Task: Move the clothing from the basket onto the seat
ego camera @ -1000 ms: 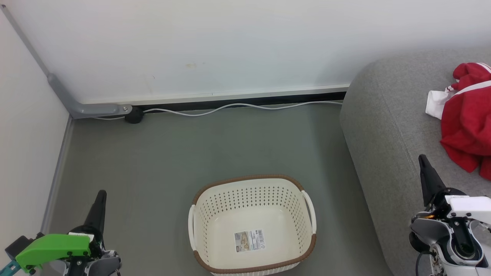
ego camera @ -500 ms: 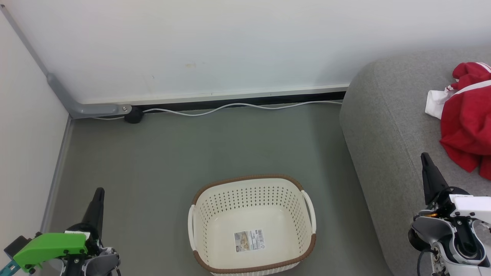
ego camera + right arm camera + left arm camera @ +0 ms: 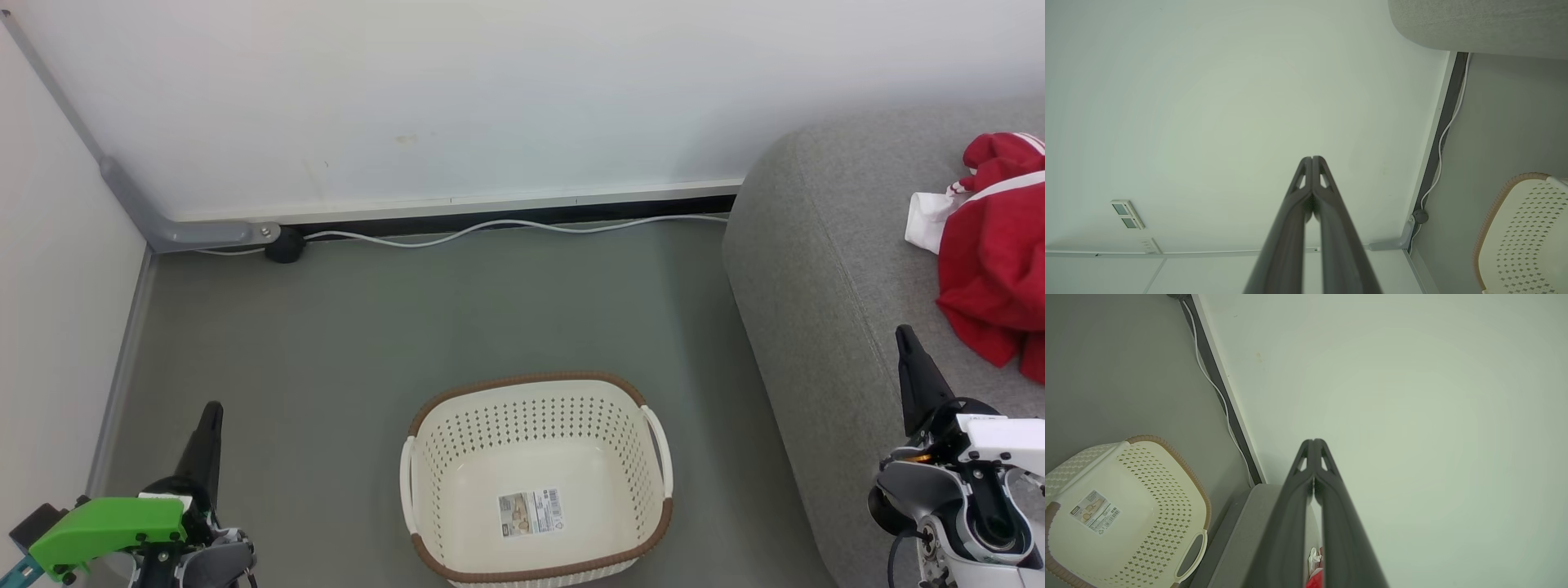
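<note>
Before calling it finished, check left to right: note left pincer (image 3: 212, 412) clenched on nothing above the floor (image 3: 408, 310). Confirm laundry basket (image 3: 531, 379) bare apart from its paper label (image 3: 531, 513). Note right pincer (image 3: 903, 339) clenched, empty, near the sofa cushion (image 3: 816, 269). Verify red garments (image 3: 992, 261) resting on that cushion, well apart from the basket. Judged complete; park both arms clear.

The head camera looks down from high at the basket (image 3: 531, 420) on the floor (image 3: 367, 327). Both wrist cameras face the white wall (image 3: 1412, 396), perhaps from low down, and also catch the basket.
</note>
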Motion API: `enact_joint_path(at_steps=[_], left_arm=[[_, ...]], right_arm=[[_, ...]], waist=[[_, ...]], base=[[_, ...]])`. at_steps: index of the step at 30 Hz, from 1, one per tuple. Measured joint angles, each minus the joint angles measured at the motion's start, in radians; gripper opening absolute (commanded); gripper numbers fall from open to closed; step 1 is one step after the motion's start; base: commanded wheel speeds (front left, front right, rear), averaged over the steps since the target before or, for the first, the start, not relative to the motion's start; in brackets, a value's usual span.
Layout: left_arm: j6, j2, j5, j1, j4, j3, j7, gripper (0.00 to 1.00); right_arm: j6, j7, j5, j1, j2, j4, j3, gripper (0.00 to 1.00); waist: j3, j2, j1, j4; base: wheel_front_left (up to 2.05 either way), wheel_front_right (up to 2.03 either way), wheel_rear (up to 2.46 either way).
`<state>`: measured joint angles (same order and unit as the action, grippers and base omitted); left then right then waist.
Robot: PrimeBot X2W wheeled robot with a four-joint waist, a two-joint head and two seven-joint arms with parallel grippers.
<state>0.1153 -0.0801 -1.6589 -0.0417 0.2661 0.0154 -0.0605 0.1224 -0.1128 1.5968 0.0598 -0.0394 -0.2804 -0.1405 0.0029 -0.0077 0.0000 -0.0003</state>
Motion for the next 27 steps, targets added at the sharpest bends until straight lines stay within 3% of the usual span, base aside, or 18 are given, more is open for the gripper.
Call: enact_joint_path(at_steps=[27], left_arm=[[0.0,0.001,0.0,-0.001,0.008,0.002,0.0,0.0]], right_arm=[[0.0,0.0,0.002,0.0,0.0,0.0,0.0,0.0]], waist=[[0.0,0.0,0.0,0.0]], base=[[0.0,0.0,0.0]])
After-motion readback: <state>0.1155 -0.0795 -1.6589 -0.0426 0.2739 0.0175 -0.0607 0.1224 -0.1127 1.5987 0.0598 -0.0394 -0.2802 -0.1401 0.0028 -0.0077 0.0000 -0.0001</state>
